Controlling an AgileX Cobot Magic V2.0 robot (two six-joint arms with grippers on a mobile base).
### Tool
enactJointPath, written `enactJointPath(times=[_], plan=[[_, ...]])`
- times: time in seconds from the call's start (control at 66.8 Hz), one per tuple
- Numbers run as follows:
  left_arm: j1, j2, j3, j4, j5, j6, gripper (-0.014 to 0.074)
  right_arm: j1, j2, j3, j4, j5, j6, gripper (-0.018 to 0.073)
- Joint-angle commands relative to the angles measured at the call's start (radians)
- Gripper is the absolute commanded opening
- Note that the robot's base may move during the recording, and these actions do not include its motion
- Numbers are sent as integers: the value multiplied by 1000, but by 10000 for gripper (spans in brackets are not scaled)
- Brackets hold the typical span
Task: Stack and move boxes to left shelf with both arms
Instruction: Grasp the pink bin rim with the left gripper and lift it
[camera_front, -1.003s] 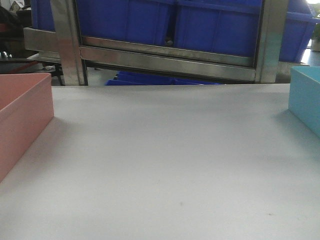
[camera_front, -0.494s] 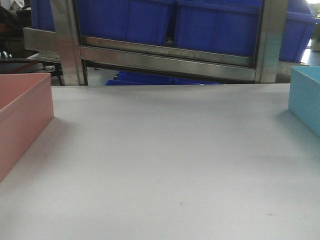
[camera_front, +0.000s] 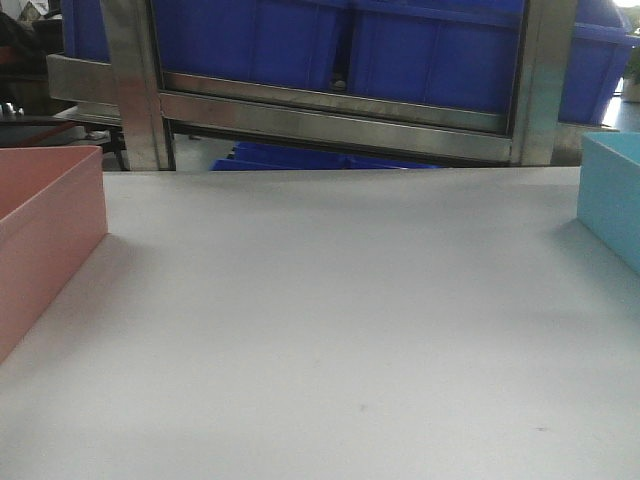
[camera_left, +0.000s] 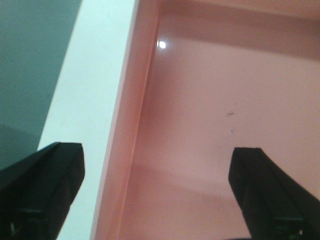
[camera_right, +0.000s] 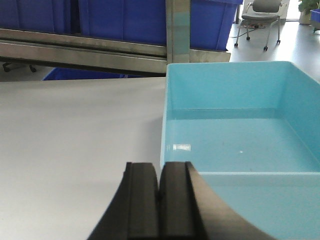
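The left gripper (camera_left: 155, 152), spread wide astride the pink bin's (camera_left: 200, 100) side wall — one finger outside, one inside — should drop straight and clamp low, while the right gripper (camera_right: 160, 172), fingers pinched together empty, seemingly just short of the blue bin (camera_right: 235, 140), must open first.

1. The black, matte, two-fingered left tool (camera_left: 156, 155) is spread wide. Its blunt fingers (camera_left: 42, 187) sit at opposite lower corners of the wrist view.
2. The black right tool (camera_right: 159, 170), curved along its outer edges, is closed. Its two pads (camera_right: 142, 200) press flat together, leaving only a thin seam.
3. The left tool points steeply downward; the right tool points forward, nearly level.
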Motion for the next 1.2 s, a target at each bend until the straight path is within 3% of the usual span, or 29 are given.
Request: enactJointPath(times=[0.0,0.329,0.404,0.539,0.704,0.928,1.183], plan=[[2,26,-38,-9,-63,11,493,-5,-18,-23,-1,-87,-2,53],[2,219,-40,-19,-75,11,492,-5,-18,-23,-1,-87,-2,53],[2,223,-41,-25,-73,11,458,-5,-18,-23,-1,-87,-2,53],[2,223,-64,-25,-48,11,284,-5,-18,-23,-1,-87,-2,53],[4,223,-103,-25,13,11,-22,-5,-18,-23,-1,-87,-2,53],[4,222,-122,-47,56,11,1,-5,-18,-23,-1,-87,-2,53],[4,172,-178,-238,115,9,-2,-5,-18,-23,-1,-87,-2,53]])
